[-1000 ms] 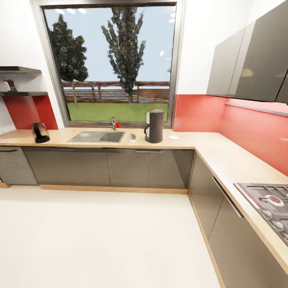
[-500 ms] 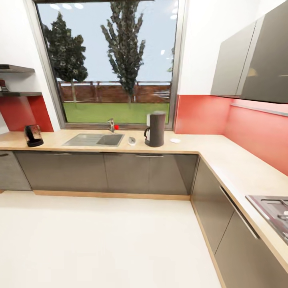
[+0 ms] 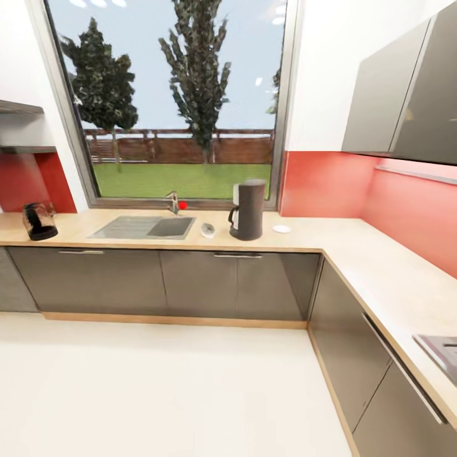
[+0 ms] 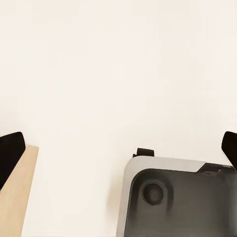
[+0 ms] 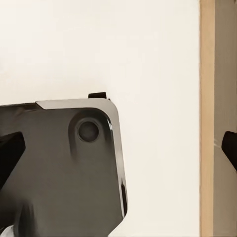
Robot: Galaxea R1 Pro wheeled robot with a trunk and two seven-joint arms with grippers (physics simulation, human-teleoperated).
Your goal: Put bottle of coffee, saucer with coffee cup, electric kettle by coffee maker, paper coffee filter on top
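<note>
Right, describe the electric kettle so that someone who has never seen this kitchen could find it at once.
Start from the big window and the long light wood-grain countertop running under it. Follow the worktop past the inset grey steel sink towards the red wall by the shelves. There stands the small, rounded, dark glass electric kettle, alone at that end, squat and shiny, unlike the tall matt dark grey coffee maker beyond the sink.

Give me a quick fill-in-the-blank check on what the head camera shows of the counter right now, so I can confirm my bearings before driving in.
1. The coffee maker stands on the kitchen countertop just to the right of the ____.
2. The electric kettle sits at the far ____ end of the counter, apart from the coffee maker.
3. The small white dish, the saucer, lies on the coffee maker's ____ side.
4. Behind the sink is a large ____ looking onto trees.

Missing words: sink; left; right; window
</note>
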